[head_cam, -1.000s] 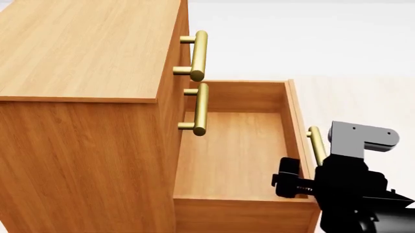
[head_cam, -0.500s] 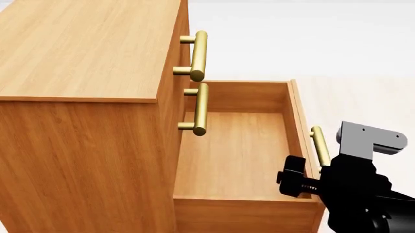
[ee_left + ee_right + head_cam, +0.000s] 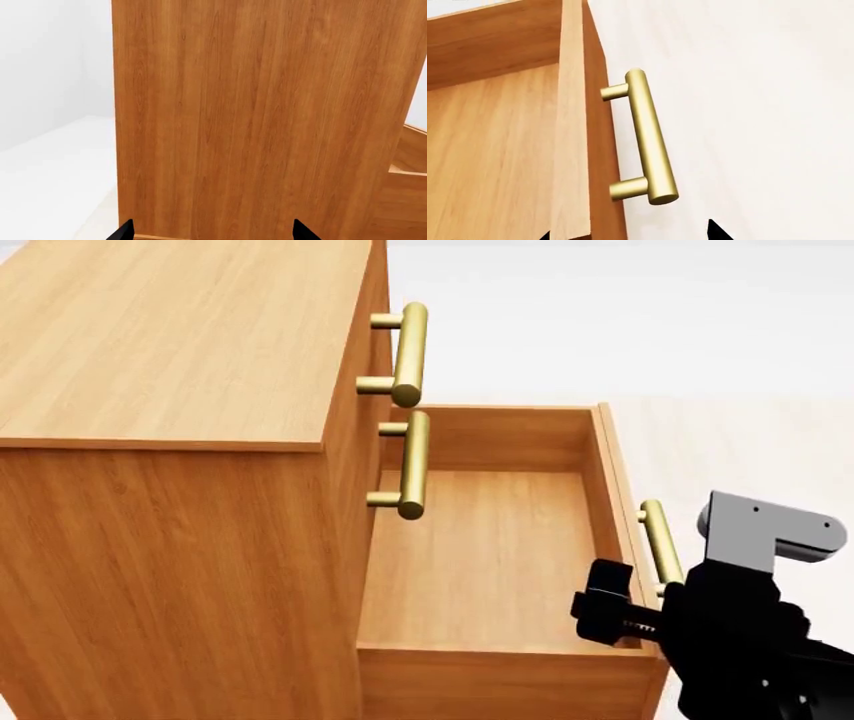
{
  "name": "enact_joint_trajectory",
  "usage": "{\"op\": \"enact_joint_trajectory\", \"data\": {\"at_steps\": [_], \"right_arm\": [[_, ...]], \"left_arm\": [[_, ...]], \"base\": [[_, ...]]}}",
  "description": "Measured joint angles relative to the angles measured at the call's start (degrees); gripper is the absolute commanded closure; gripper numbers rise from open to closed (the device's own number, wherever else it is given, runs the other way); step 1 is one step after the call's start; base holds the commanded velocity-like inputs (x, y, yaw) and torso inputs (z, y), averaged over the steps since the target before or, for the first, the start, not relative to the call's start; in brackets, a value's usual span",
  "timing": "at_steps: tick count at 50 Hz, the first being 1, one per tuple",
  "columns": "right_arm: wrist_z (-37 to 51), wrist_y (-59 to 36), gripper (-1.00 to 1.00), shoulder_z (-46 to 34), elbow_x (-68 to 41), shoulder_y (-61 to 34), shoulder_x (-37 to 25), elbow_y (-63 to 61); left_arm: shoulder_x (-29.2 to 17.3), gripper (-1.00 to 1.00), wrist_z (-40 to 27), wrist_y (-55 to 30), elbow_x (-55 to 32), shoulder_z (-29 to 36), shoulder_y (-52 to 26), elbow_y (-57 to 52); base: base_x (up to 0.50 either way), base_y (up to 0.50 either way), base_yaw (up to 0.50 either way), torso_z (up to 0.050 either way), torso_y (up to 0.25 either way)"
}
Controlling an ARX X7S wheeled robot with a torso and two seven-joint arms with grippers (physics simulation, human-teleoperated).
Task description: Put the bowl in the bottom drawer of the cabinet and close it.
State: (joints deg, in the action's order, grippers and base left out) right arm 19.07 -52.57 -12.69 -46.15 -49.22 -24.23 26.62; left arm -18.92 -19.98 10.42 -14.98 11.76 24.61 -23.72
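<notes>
Although the task turns on the bowl, none of the three current views shows it, so where it sits cannot be told; it is certainly not in the bottom drawer (image 3: 481,550), whose floor lies bare. That drawer stands pulled well out from the cabinet (image 3: 174,350), with its brass handle (image 3: 644,137) on the outer face, so the opening step looks done. What is left, by this reading, is the greater part: fetching the bowl, setting it inside, and pushing the drawer shut.

Just outside the drawer's front panel, near its corner, sits the right pincer (image 3: 607,615). In the right wrist view its two dark tips peek in with the panel edge and the end of the handle between them, spread wide and gripping nothing. The left pincer (image 3: 210,232) faces the cabinet's plain side wall from close by, its tips also set wide apart and empty. Above the drawer, the two upper handles (image 3: 407,355) mark drawers that are shut.

Compared with a second ago, the right arm has slid a little away from the handle, toward the lower right of the head view, exposing more of the brass bar. Drawer and cabinet have not shifted.
</notes>
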Motion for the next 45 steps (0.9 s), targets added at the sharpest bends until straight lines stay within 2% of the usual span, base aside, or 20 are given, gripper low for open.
{"op": "enact_joint_trajectory", "data": {"at_steps": [14,29,45], "right_arm": [[1.25,-3.44,-1.0,1.09,1.82,1.75,-0.49,-7.79],[-1.24,-6.95,-1.0,2.47,-1.61,2.59,-1.47,-16.21],[2.9,-8.4,-1.0,5.22,-3.14,3.48,-4.04,-27.76]], "left_arm": [[-0.21,-1.0,-0.26,0.15,-0.14,0.19,-0.06,0.05],[-0.48,-1.0,-0.56,0.21,-0.28,0.4,-0.06,-0.03],[-0.84,-1.0,-0.51,0.98,-0.12,0.77,0.04,0.07]], "base": [[0.0,0.0,0.0,0.0,0.0],[0.0,0.0,0.0,0.0,0.0],[0.0,0.0,0.0,0.0,0.0]]}}
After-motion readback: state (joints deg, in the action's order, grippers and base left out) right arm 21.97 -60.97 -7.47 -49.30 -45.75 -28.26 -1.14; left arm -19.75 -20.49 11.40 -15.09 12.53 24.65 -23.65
